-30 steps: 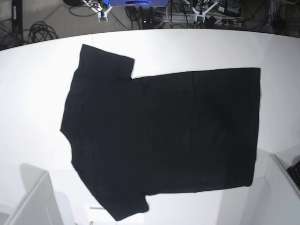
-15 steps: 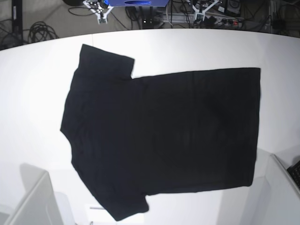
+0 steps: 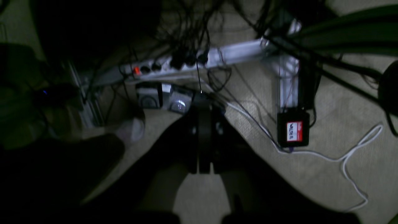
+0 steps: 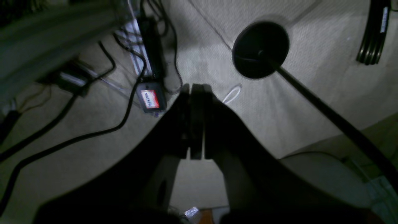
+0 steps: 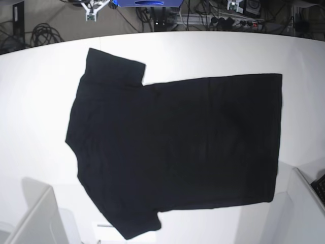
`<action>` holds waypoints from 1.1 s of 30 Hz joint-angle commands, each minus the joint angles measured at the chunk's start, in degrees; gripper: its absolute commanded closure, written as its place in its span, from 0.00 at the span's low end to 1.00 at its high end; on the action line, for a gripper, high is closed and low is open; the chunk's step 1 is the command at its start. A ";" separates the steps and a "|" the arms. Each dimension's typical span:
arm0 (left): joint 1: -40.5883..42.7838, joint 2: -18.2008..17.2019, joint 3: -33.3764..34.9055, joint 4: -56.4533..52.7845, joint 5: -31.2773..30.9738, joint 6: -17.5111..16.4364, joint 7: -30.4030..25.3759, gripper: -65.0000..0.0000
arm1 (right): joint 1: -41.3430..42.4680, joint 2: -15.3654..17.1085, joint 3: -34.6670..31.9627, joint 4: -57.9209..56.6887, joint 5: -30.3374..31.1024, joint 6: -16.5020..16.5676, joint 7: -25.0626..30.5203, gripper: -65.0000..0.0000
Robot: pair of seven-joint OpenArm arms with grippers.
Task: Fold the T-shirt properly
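Observation:
The black T-shirt (image 5: 177, 142) lies flat on the white table (image 5: 40, 101) in the base view, collar end to the left, hem to the right, both short sleeves spread. Only plain black cloth shows; no print is visible. My right gripper (image 4: 196, 88) is shut and empty, hanging over the floor past the table's far edge; it shows small at the top left of the base view (image 5: 90, 11). My left gripper (image 3: 203, 107) is also shut and empty over the floor, at the top right of the base view (image 5: 233, 5). Both are far from the shirt.
White box-like shapes stand at the front left (image 5: 35, 218) and front right (image 5: 304, 203) corners. Behind the table lie a power strip (image 3: 174, 63), a black adapter with a red label (image 3: 293, 130), many cables and a black round stand base (image 4: 260, 49).
Both grippers have drawn farther back and outward along the top edge of the base view. The T-shirt has not moved.

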 commanded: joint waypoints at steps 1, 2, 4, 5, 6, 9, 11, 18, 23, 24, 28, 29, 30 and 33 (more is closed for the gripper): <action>3.16 -1.16 -0.14 2.75 0.01 0.23 -0.74 1.00 | -2.27 0.25 0.81 2.66 0.11 -0.17 -0.42 1.00; 4.92 -1.69 -0.14 5.30 0.01 0.23 -0.74 1.00 | -3.33 0.16 1.17 4.95 0.11 -0.17 -1.21 1.00; 8.35 -1.95 -0.14 10.57 0.01 0.23 -0.65 1.00 | -5.70 0.16 1.25 9.61 0.20 -0.17 -2.44 1.00; 10.11 -2.04 -0.14 13.21 -0.08 0.23 -0.65 1.00 | -6.84 0.16 1.25 11.98 0.20 -0.17 -2.97 1.00; 11.60 -2.39 -0.23 15.85 -0.08 0.23 -0.65 1.00 | -7.90 0.16 1.25 14.71 0.20 -0.17 -3.50 1.00; 16.17 -4.41 -0.23 22.44 -0.08 0.23 -0.74 1.00 | -11.06 0.16 1.25 21.57 0.20 -0.25 -4.99 1.00; 18.99 -4.76 -0.23 27.45 -0.08 0.23 -0.74 1.00 | -13.00 0.16 1.25 26.75 0.20 -0.34 -6.57 1.00; 28.66 -7.05 -2.08 43.89 -0.08 0.23 -1.01 1.00 | -16.86 0.08 1.34 42.93 0.20 -0.43 -13.52 1.00; 34.37 -6.96 -7.35 54.26 -0.08 0.23 -1.09 1.00 | -16.78 -1.15 4.33 50.84 0.20 -0.52 -17.12 1.00; 35.07 -6.96 -8.32 56.11 -0.08 0.23 -1.09 1.00 | -15.99 -2.21 5.74 51.72 0.20 -0.52 -17.12 1.00; 34.90 -6.87 -9.90 59.10 -0.17 0.41 -1.09 1.00 | -12.56 -5.46 9.96 52.95 0.20 -0.25 -17.21 1.00; 33.84 -6.79 -9.73 59.27 -0.34 0.41 -1.09 1.00 | -11.41 -5.90 10.31 52.95 0.20 -0.25 -17.21 1.00; 33.05 -6.79 -9.64 59.27 -0.78 0.41 -0.74 1.00 | -10.54 -6.08 10.31 52.95 0.20 -0.25 -17.21 1.00; 30.77 -6.79 -9.73 59.27 -4.83 0.41 -0.57 1.00 | -7.81 -6.34 9.43 52.95 0.90 -0.25 -17.21 1.00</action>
